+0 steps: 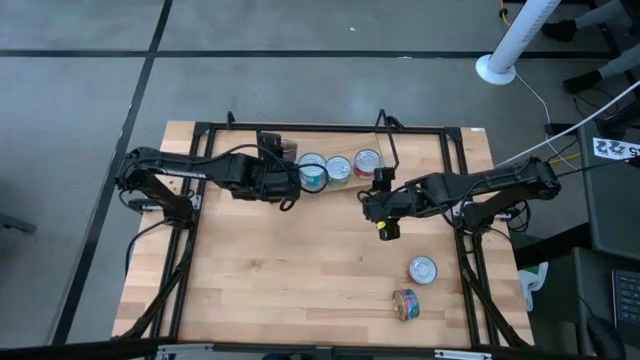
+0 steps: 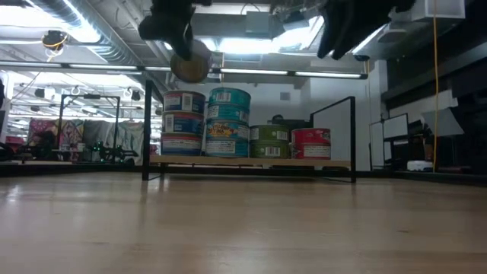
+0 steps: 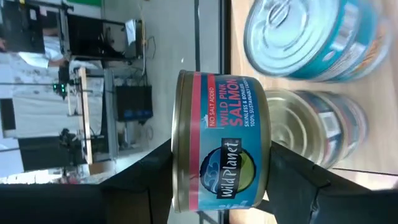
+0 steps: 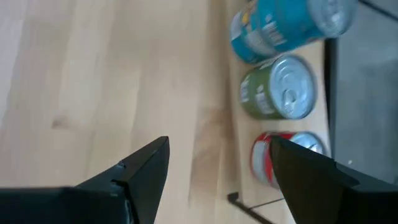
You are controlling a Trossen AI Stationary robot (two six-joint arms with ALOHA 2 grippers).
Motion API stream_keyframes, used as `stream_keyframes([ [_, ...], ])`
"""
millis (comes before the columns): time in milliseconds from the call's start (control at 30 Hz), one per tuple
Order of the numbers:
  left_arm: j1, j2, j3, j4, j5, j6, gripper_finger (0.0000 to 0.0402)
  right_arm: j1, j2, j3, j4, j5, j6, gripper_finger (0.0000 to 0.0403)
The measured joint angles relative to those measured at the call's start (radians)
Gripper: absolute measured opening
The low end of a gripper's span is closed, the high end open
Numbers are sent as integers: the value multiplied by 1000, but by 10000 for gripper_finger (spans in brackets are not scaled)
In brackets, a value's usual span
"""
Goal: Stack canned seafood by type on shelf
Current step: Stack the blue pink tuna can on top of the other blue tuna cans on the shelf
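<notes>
My left gripper (image 1: 288, 183) is shut on a blue and red salmon tin (image 3: 221, 143) and hangs above the shelf's left stack; in the low view the tin (image 2: 189, 65) shows high over that stack. The shelf (image 2: 251, 161), a light board on a black wire frame, stands at the table's far side. On it are a three-high blue and red stack (image 2: 184, 122), a three-high teal stack (image 2: 228, 120), a two-high green stack (image 2: 268, 142) and a red tin (image 2: 310, 142). My right gripper (image 1: 386, 222) hangs open and empty near the shelf's right end. My left gripper pinches the tin between its two fingers. One finger (image 3: 146, 180) is on the gold lid end (image 3: 178, 163) and the other on the opposite flat end (image 3: 266, 171). The tin is lifted clear and turned on edge, with a round face toward the table's near side.
Two loose tins lie on the table at the near right, one upright with a silver lid (image 1: 423, 268) and one on its side (image 1: 405, 303). Black rails (image 1: 300, 128) frame the tabletop. The wood between the shelf and the near edge is bare but for the two loose tins.
</notes>
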Motion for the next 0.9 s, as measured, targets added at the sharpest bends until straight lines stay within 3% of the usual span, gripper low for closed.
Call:
stream_keyframes([
  [467, 54, 2, -131, 16, -13, -6, 198, 0, 0, 0, -25, -44, -3, 276],
  [900, 56, 2, -140, 55, -2, 60, 220, 0, 0, 0, -24, -44, -3, 276],
])
